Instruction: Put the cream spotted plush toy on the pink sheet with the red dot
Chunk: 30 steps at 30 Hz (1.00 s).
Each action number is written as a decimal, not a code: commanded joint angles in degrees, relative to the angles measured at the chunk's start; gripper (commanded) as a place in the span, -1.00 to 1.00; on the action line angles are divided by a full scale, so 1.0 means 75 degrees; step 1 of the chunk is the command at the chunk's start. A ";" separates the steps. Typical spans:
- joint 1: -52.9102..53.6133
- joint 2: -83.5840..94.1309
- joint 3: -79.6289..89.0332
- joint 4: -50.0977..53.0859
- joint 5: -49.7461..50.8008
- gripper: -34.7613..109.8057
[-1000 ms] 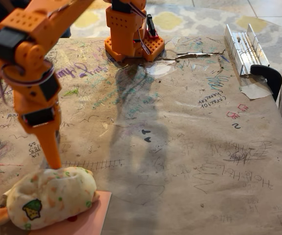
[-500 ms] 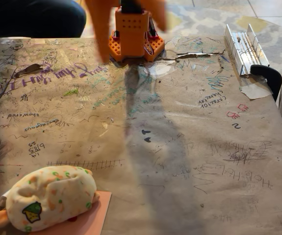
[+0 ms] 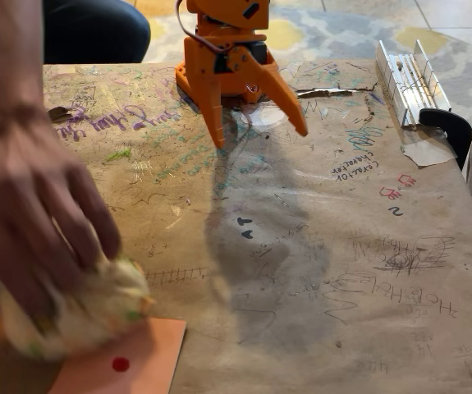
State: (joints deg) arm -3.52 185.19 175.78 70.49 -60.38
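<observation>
The cream spotted plush toy (image 3: 112, 305) sits at the lower left of the fixed view, blurred, with a person's hand (image 3: 30, 213) closed over it. Its lower edge overlaps the top of the pink sheet (image 3: 149, 361), whose red dot (image 3: 121, 364) lies uncovered. My orange gripper (image 3: 258, 135) hangs far away at the top centre, near the arm's base, open with its two fingers (image 3: 289, 103) spread and nothing between them.
Brown paper covered in scribbles lines the table (image 3: 318, 246). A metal bracket (image 3: 408, 78) and a black clamp (image 3: 453, 127) sit at the right edge. A person's dark clothing (image 3: 96, 29) shows behind the far left edge.
My arm has swung from over the toy back to its base. A hand has come in and grasped the toy, shifting it so the red dot shows.
</observation>
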 commanded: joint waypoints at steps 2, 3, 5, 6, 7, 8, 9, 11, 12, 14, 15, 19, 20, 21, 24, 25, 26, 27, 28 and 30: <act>0.0059 0.1078 0.0176 0.0668 -0.0562 0.05; 0.0070 0.1066 0.0176 0.0668 -0.0633 0.04; 0.0035 0.1066 0.0188 0.0668 -0.0668 0.04; 0.0023 0.1066 0.0188 0.0668 -0.0668 0.04; 0.0023 0.1066 0.0188 0.0668 -0.0680 0.04; 0.0047 0.1066 0.0199 0.0668 -0.0703 0.04; 0.0047 0.1066 0.0199 0.0668 -0.0703 0.04; 0.0059 0.1066 0.0199 0.0668 -0.0703 0.04; 0.0059 0.1066 0.0211 0.0668 -0.0703 0.04; 0.0047 0.1066 0.0211 0.0668 -0.0633 0.03; 0.0047 0.1066 0.0211 0.0656 -0.0586 0.02; 0.0023 0.1066 0.0152 0.0656 -0.0094 -0.02; 0.0035 0.1066 0.0105 0.0609 0.0211 -0.03; 0.0105 0.1066 0.0047 0.0527 0.0434 -0.03; 0.1055 0.0668 -0.0633 -0.0281 0.0797 0.00; 0.1477 -0.0023 -0.1090 -0.0516 0.0727 0.01; 0.2004 -0.0926 -0.1617 -0.0867 0.0809 0.03; 0.2613 -0.1992 -0.2191 -0.1277 0.0879 0.07; 0.3176 -0.3070 -0.2918 -0.1535 0.0914 0.10; 0.4266 -0.5180 -0.4605 -0.1453 0.0984 0.14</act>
State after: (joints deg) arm 17.84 165.50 163.48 62.05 -52.82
